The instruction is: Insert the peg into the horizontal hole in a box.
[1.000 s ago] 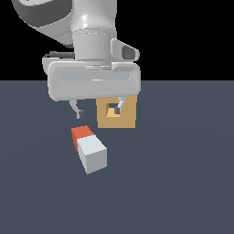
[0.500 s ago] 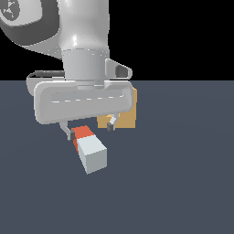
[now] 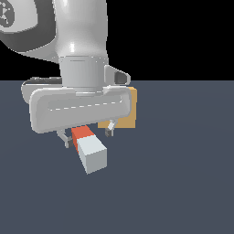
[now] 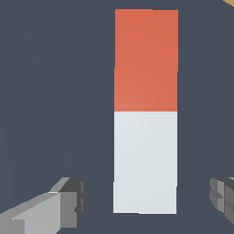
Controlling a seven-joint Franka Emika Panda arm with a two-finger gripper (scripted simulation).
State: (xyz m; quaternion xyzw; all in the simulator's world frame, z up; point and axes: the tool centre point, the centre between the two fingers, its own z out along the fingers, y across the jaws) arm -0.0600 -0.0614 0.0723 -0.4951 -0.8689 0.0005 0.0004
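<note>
The peg (image 3: 90, 148) lies flat on the dark floor, orange-red end toward the box, pale grey-white end toward the camera. In the wrist view the peg (image 4: 145, 112) fills the middle. My gripper (image 3: 87, 136) is open and hovers over the peg, one fingertip (image 3: 66, 140) on each side of its grey-white part, not touching it. In the wrist view the gripper (image 4: 148, 201) straddles the grey-white end, with fingers (image 4: 64, 201) apart from the bar. The tan box (image 3: 129, 114) stands just behind the gripper; my hand hides most of it and its hole.
The dark grey floor (image 3: 183, 183) spreads on all sides. My arm and wide hand body (image 3: 80, 107) block the view behind the peg. A sliver of tan shows at one corner of the wrist view (image 4: 230, 2).
My arm has come forward and down toward the peg. The open fingers, earlier beside the box, now flank the peg. The hand now hides the box's hole.
</note>
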